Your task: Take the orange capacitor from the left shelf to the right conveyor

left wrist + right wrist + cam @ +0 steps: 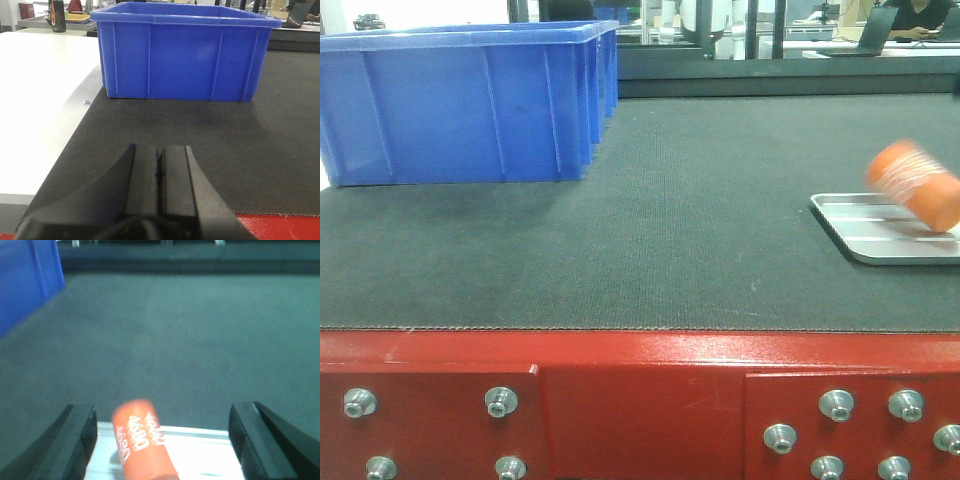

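The orange capacitor [917, 185] with white print is blurred and tilted, its lower end over the shallow silver tray [880, 247] at the right of the dark grey conveyor belt [670, 200]. In the right wrist view the capacitor [142, 442] lies between the wide-apart fingers of my right gripper [162, 412], touching neither, over the tray [210, 452]. My left gripper [160, 165] is shut and empty, low over the belt near its front left corner. The left shelf is out of view.
A deep blue plastic bin [460, 100] stands on the belt at the back left, straight ahead of the left gripper [185, 55]. The red bolted frame [640, 400] runs along the belt's front edge. A white table [40, 100] lies left of the belt.
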Controlling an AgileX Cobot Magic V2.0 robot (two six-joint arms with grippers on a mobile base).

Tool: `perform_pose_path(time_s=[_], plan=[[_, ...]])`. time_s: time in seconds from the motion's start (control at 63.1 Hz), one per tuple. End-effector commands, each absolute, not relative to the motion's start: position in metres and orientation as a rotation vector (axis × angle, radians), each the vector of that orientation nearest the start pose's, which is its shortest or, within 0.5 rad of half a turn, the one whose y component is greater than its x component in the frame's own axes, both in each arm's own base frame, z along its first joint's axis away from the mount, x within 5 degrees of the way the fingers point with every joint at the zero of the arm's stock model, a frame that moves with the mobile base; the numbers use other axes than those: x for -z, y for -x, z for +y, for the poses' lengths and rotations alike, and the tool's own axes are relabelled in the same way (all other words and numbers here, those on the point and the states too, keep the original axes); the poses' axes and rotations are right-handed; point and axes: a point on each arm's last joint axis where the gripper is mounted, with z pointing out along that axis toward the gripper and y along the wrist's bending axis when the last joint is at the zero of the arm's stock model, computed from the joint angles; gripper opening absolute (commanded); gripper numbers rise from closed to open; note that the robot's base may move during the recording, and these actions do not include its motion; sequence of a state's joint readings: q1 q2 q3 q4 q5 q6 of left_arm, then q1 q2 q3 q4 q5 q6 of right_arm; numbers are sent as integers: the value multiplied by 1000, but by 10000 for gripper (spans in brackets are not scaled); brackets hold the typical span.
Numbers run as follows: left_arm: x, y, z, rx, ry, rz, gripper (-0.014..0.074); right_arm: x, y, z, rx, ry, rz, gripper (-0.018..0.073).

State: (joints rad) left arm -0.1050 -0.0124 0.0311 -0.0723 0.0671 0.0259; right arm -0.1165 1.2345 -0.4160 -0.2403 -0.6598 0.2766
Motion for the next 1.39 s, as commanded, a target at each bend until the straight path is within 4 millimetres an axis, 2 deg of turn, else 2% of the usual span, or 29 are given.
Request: perform_pose_path(time_s=[0.0,0.063,0.143,0.238,0.285,0.428,0.555,0.713,1.379], plan=[[-207,-55,-6,123,-38,1469,-127,-286,-211,-12,-130,-75,1504,632],[-207,-55,-6,123,-38,1469,-127,-302,-191,-11,-145,-105,1472,622],[-207,-55,-6,123,-38,1469,-127,-316,-167,-9,-154,-144,1453,549],[-207,-55,-6,123,-38,1469,-127,-328,-136,-6,-141,-151,1422,398],[-207,-55,-6,123,-38,1469,-127,-333,-119,-5,-135,-152,1408,292],[-207,-55,-6,123,-38,1469,-127,-334,-79,-3,-130,-164,1415,41],[-207,-55,-6,123,-38,1469,-127,-326,-52,-5,-125,-188,1467,55],[-207,-55,-6,123,-38,1469,-127,-318,-38,-8,-115,-215,1507,55],[-207,-55,-6,123,-38,1469,-127,-321,-39,-6,-111,-175,1456,55]])
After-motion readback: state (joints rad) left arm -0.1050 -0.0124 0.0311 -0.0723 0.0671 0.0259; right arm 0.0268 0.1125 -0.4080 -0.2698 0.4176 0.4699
